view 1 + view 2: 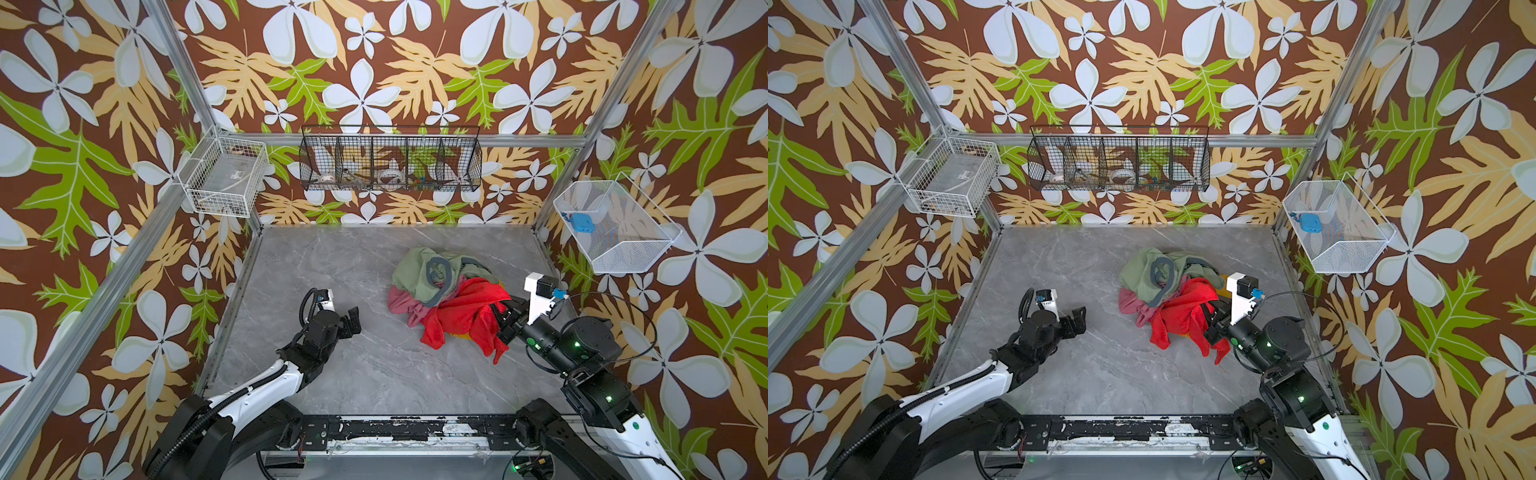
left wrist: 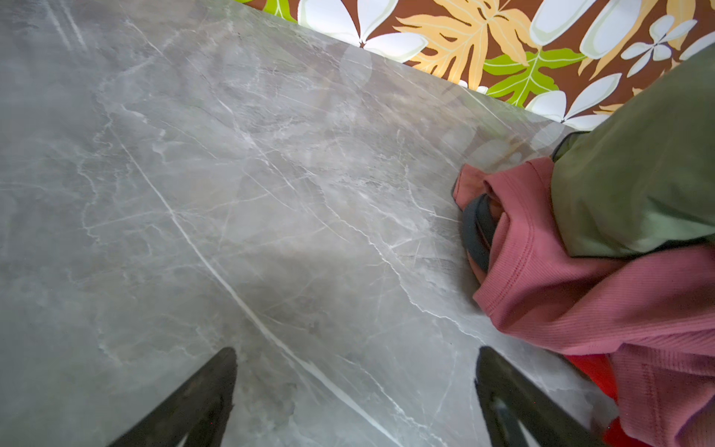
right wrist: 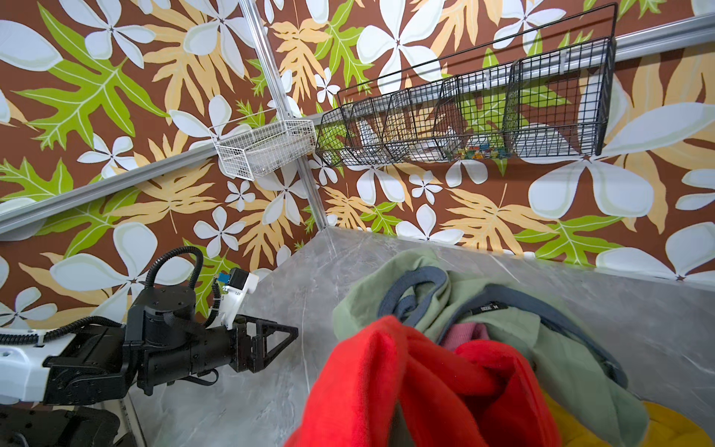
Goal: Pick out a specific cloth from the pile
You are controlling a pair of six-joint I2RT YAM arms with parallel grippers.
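The pile [image 1: 415, 270] [image 1: 1142, 272] lies right of the table's middle, with a sage green garment with grey trim [image 3: 483, 305] on top and a dusty pink shirt [image 1: 401, 301] [image 2: 580, 302] at its left. The bright red cloth [image 1: 461, 316] [image 1: 1179, 316] [image 3: 387, 387] drapes over the pile's near side. My right gripper [image 1: 498, 316] [image 1: 1210, 318] is shut on a bunched fold of it, and the fabric hides the jaws in the right wrist view. A mustard yellow cloth [image 3: 673, 425] peeks out underneath. My left gripper [image 1: 353, 322] [image 1: 1077, 320] [image 2: 356, 352] hovers open and holds nothing, left of the pile.
The grey marble table [image 1: 332, 257] is walled on three sides. A black wire basket [image 1: 390, 158] hangs on the back wall. A white basket [image 1: 226, 178] hangs at the left corner. Another white basket [image 1: 615, 228] on the right holds a blue object [image 1: 579, 222].
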